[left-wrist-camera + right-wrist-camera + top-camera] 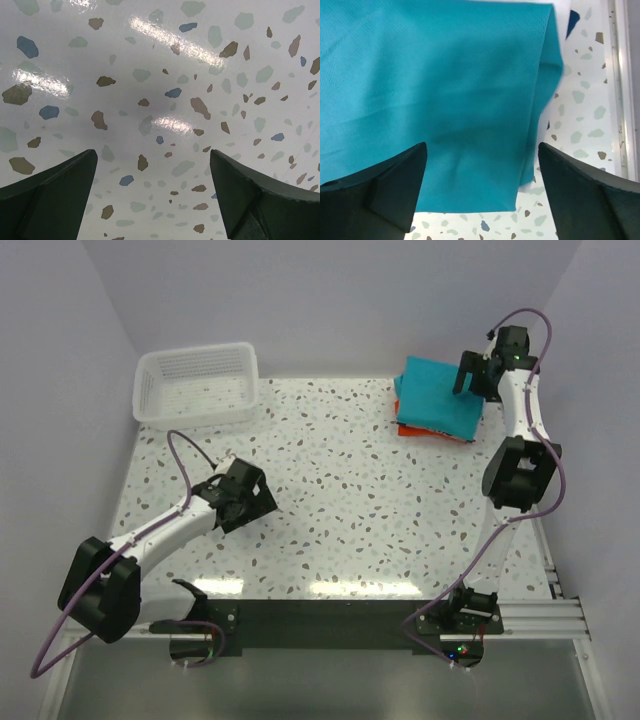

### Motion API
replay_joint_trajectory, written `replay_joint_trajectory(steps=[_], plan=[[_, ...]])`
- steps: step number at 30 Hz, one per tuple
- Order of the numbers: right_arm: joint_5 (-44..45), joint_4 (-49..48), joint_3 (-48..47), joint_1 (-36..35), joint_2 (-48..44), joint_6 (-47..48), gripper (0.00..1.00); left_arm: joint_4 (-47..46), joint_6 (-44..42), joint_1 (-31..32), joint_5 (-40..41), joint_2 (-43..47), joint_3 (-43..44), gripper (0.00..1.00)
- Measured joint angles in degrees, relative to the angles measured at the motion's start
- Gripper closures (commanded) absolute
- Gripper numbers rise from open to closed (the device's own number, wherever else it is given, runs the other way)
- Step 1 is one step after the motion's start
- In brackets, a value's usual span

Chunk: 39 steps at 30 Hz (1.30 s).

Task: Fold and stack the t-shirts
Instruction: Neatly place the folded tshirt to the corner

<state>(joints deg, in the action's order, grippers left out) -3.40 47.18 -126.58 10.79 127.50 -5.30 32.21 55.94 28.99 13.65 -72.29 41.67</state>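
Top external view: the folded teal t-shirt (438, 398) is seen lying uppermost on a pile at the far right of the counter (330, 490), with an edge of the orange t-shirt (412, 429) showing under its near side. The right tool (468, 377) is held over the pile's far right part, so the cloth lies directly below it and extends to its left. The left tool (243, 496) is poised at mid-left, well apart from the pile, so the right arm is judged much the nearer for any further work there. In the right wrist view the fingers (375, 195) are shown spread wide with nothing clamped between them, and teal cloth spans the gap beneath. In the left wrist view the fingers (45, 195) are likewise spread, with only speckled counter below. The teal outline is nearly square, so no clear long axis can be made out. The lower layers are covered and cannot be counted; only orange cloth and a dark cloth corner (572, 22) are glimpsed past the teal edge. The right tool does not touch the cloth. The white basket (195, 390) stands at the far left.
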Motion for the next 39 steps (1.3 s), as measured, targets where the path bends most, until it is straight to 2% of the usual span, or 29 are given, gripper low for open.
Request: replay_joint_trajectory(steps=[13,22,27,31,39], plan=[[2.43,-1.81,2.73,0.52,-1.07,-2.08,0.01,-0.42,-0.02,0.00,-0.39,-0.13,0.00,0.00],[-1.05,-6.71,12.33,0.33,-10.99,-2.25,0.01,-1.53,-0.52,0.00,-0.92,0.63,0.00,0.00],[-1.90,-9.20,12.83,-1.42,-13.14,-2.19,0.01,-1.77,-1.07,0.00,-1.01,1.22,-0.02,0.00],[-0.33,-9.07,11.23,-3.39,-10.36,-2.12,0.01,-1.77,-1.07,0.00,-0.98,1.66,-0.17,0.00],[2.47,-9.09,-2.25,-3.96,6.16,-1.53,0.01,-1.70,-1.05,0.00,-0.90,1.88,-0.31,0.00]])
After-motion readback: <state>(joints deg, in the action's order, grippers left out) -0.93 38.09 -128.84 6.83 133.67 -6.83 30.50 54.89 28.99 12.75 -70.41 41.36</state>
